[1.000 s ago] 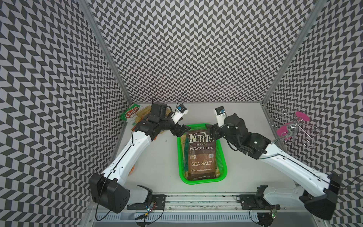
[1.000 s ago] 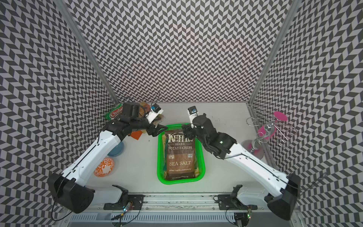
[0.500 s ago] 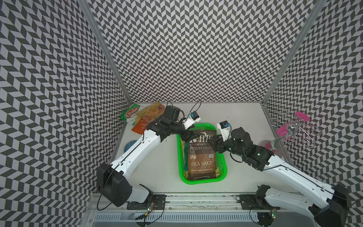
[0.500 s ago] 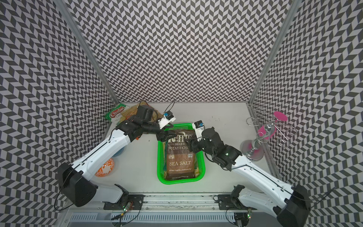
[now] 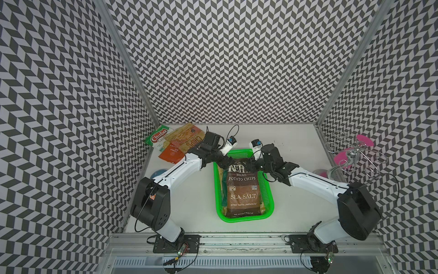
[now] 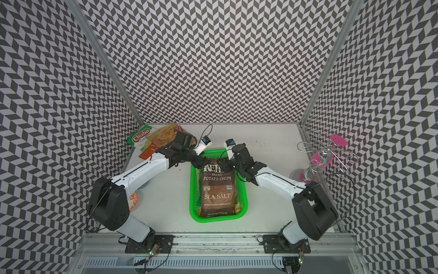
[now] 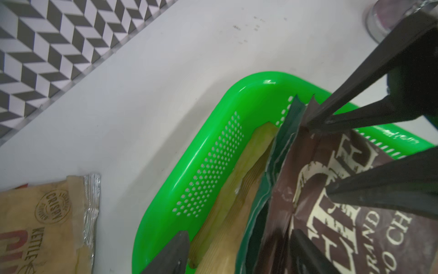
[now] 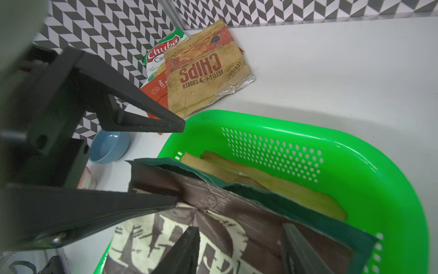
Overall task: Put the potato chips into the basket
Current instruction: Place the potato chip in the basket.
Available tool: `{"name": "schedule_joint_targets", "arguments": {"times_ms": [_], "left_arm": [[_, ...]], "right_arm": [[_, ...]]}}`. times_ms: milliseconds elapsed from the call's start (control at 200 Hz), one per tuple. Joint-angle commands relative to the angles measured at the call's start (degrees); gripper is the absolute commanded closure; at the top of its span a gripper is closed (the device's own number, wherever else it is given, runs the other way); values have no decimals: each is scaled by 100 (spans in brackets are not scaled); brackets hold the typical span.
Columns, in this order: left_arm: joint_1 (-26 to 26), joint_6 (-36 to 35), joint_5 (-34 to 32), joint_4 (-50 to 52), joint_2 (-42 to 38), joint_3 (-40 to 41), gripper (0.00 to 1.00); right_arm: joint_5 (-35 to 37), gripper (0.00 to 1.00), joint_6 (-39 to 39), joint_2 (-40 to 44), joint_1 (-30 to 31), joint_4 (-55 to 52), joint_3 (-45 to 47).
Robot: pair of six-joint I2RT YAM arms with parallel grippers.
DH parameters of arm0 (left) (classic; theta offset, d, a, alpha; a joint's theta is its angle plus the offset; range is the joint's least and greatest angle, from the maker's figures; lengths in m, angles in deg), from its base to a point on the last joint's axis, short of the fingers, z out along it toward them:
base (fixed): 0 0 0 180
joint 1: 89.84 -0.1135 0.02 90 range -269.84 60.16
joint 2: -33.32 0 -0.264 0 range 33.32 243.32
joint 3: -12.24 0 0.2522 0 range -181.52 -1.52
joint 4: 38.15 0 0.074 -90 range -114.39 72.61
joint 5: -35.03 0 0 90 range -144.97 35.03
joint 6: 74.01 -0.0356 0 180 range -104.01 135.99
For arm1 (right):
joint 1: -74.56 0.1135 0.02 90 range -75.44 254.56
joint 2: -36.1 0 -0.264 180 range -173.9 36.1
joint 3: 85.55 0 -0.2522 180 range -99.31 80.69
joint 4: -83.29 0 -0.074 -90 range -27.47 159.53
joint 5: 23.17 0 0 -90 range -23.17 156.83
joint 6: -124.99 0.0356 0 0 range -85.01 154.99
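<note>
Bright green perforated plastic basket [image 5: 271, 201] sits mid-table on the white tabletop [image 5: 194, 201].

Basket contents: the brown "Kettle Brand Potato Chips, Sea Salt" bag [image 5: 243, 189] is on top, lying along the basket with its far end crumpled. Under it is a dark green foil bag [image 7: 284, 132]. Below that are pale tan bag edges [image 8: 260, 180], at least 2.

Left gripper [image 7: 239, 233]: jaws spread, straddling the far left corner of the brown and green bags. 1 finger [image 8: 132, 208] touches the brown bag's top seam; the other hangs free over the basket rim.

Right gripper [image 8: 239, 227]: jaws spread, both fingers down on the brown bag's far end. No pinch visible.

3 bags overlap outside the basket, in the far left corner:
- green-white "Chuba" bag [image 5: 158, 140]
- tan "CHIPS" bag [image 5: 187, 140], on top
- orange-red bag [image 5: 171, 154], partly under the tan one

Also on the table:
- light blue bowl [image 8: 110, 147], near the left arm
- orange-patterned bowl [image 6: 132, 199]
- pink-and-wire stand [image 5: 350, 156], at the right edge
</note>
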Motion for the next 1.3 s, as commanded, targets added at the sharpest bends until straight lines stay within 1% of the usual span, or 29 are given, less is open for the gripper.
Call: {"name": "schedule_joint_targets", "arguments": {"times_ms": [0,145,371,566,631,696,781,1016,1137,1297], "left_arm": [[-71,4,-117,-282,143,121,28],[-155,-18,-93,-345,412,172,27],[-196,38,-158,-462,799,164,27],[-223,111,-339,-409,1045,195,27],[-255,89,-253,-368,995,217,27],[-303,55,-63,-357,802,217,27],[-360,15,101,-327,487,136,24],[-497,-52,296,360,-35,-813,11],[-504,-130,361,686,-330,-1181,10],[-509,-296,433,1127,-709,-1433,8]], "right_arm": [[-201,41,-126,-395,-12,504,-144],[-135,41,-79,-797,-13,738,-62],[63,41,-55,-1152,-13,874,-19],[244,40,-54,-1131,-13,577,-248],[275,37,-70,-988,-8,446,-306],[261,36,-80,-777,-13,360,-350],[204,33,-92,-456,-13,260,-419],[90,27,-159,426,-13,-201,-789],[-52,26,-165,847,-13,-336,-797],[-221,24,-101,1413,-13,-313,-394]]}}
